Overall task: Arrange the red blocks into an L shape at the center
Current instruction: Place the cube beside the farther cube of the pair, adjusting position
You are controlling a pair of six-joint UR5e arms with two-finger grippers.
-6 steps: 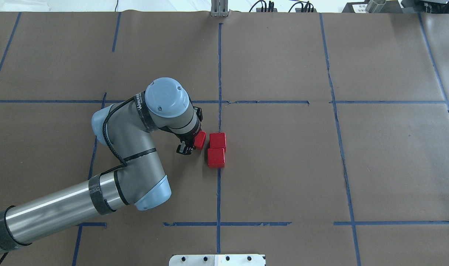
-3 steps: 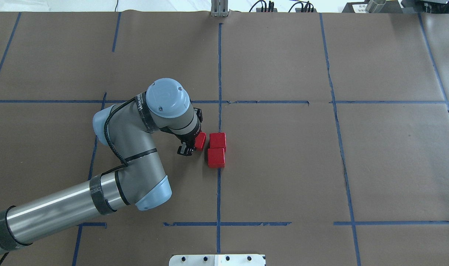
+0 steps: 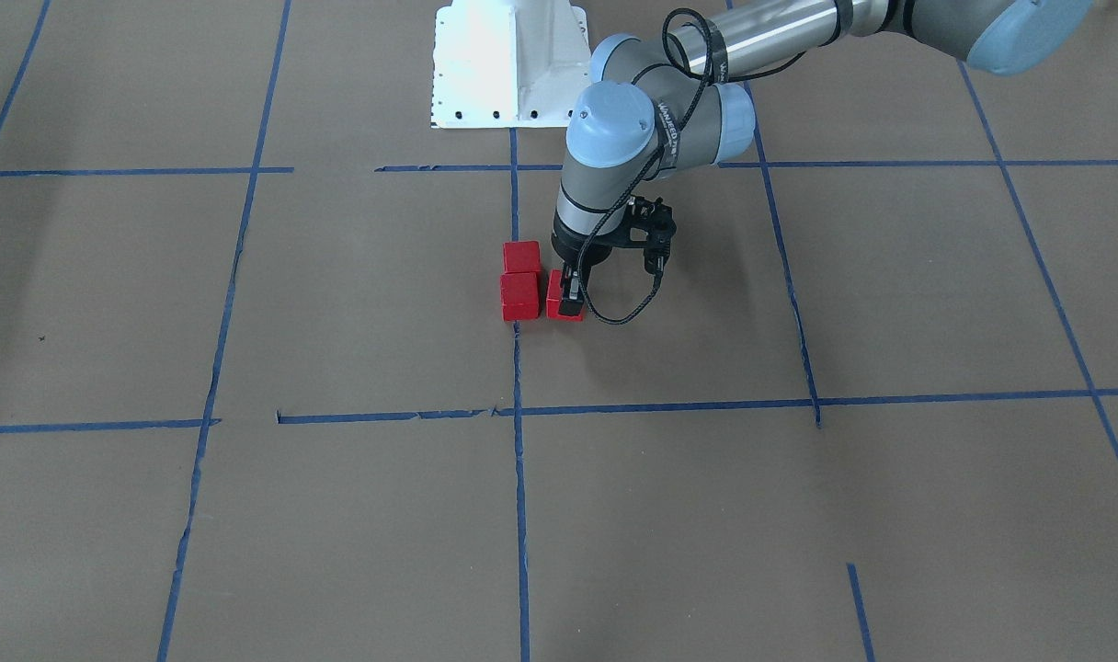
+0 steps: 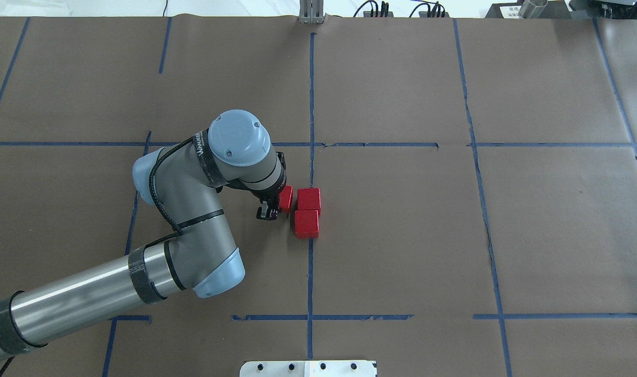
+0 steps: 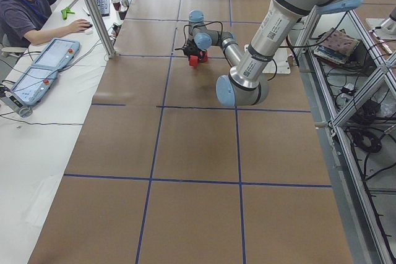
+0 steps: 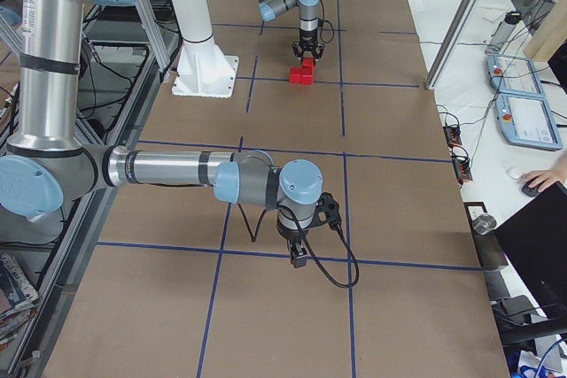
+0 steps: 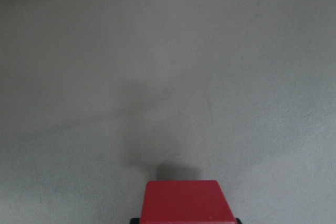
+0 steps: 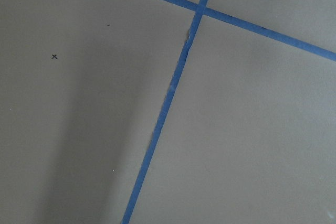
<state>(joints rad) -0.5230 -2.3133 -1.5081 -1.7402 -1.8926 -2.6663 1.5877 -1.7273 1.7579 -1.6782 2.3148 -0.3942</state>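
Carefully, the left tool is gripping one red block at the center, just beside the other two red blocks; it is probably needing a square, flush push before releasing.

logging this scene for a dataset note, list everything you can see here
placed red blocks: two, red, touching, on the middle blue line
held red block: one, red, beside the pair's far block, small gap
center: one, brown paper, middle grid area
blue tape lines: several, blue, grid on the paper
robot base: one, white, table edge
operator: one, dark shirt, side desk
left gripper: shut on the held red block
right gripper: above bare paper, state unclear
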